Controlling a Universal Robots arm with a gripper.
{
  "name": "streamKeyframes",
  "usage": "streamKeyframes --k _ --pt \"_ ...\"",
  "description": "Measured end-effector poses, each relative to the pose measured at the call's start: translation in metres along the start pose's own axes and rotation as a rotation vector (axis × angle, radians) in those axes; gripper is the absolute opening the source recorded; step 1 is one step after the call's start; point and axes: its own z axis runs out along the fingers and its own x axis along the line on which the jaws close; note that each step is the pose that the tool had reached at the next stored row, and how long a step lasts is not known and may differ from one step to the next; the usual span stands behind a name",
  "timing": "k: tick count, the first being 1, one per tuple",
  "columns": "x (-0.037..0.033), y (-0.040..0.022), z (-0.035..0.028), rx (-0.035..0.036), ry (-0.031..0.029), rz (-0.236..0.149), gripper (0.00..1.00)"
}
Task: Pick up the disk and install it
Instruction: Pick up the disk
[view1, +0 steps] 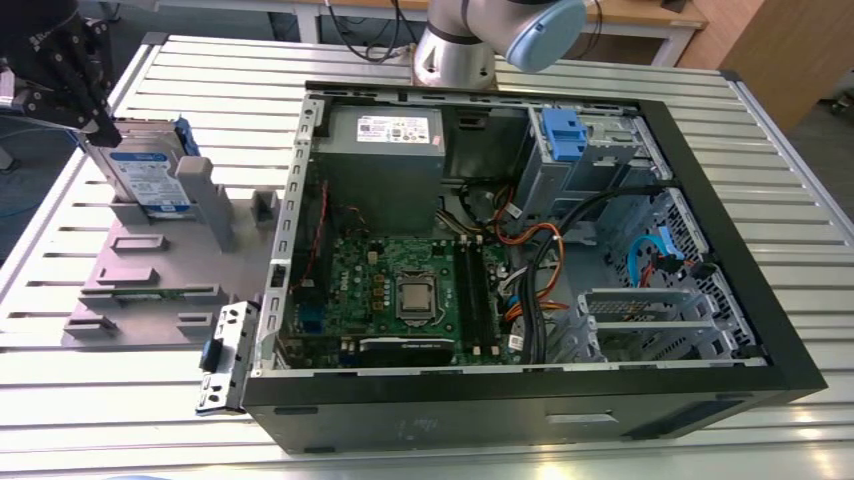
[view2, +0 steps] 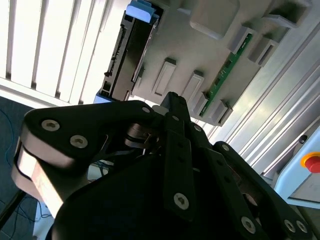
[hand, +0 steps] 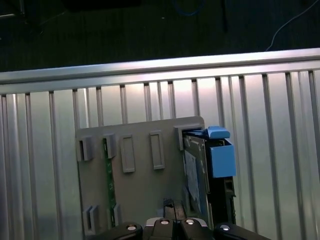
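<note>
Pick-up step: the pincer (view1: 94, 118) hangs at the top of the disk (view1: 144, 172), which stands upright in its holder (view1: 147, 270). The pincer is shut, not spread. The next move likely calls for a square grasp.

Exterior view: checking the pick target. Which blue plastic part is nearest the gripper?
The frame around the disk, upright in the grey holder by the gripper. The blue bracket inside the computer case and the latch outside it are farther off.

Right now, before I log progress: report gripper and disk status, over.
Gripper at top edge of disk. Disk upright in grey holder, not yet in open case. Holder post close beside disk.
</note>
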Motion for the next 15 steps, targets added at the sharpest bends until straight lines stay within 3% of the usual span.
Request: streamKeyframes --k 15 --pt "0.0001 0.0005 0.0 -0.0012 0.0008 -0.071 0.11"
